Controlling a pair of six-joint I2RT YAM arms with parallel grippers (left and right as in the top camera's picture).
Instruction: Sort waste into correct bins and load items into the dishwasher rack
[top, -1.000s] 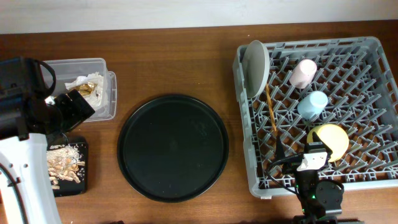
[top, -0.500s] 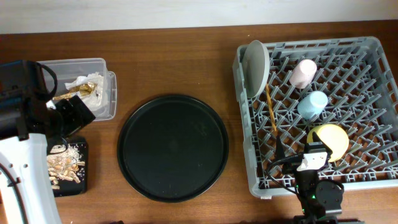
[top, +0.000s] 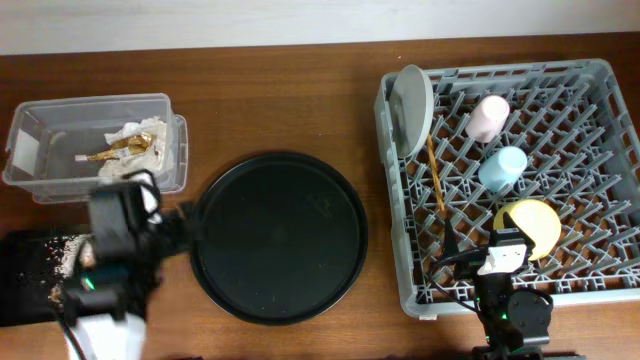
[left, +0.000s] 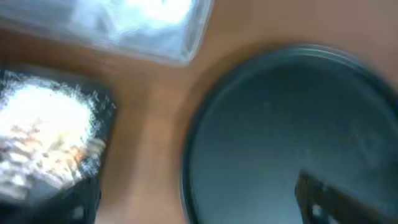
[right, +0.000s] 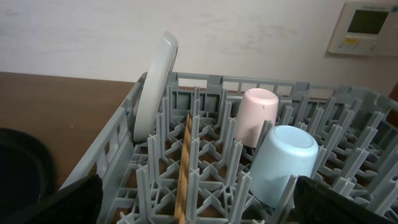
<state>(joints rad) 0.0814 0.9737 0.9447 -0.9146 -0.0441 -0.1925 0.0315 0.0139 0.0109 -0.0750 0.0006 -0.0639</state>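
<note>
Retreat took my left gripper (top: 150, 225), jaws spread and empty, off the clear tub (top: 40, 150) toward the near left corner of the tabletop (top: 300, 100); sorting and the dishwasher rack (top: 500, 68) looked done.

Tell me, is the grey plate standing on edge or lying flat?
Standing on edge. The grey plate rises upright among the pegs, by one wall of the dishwasher rack.

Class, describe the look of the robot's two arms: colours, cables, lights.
Both arms are mostly black. The left arm has a white lower segment and a small green light; the right arm carries a white block, black cables and a green light.
</note>
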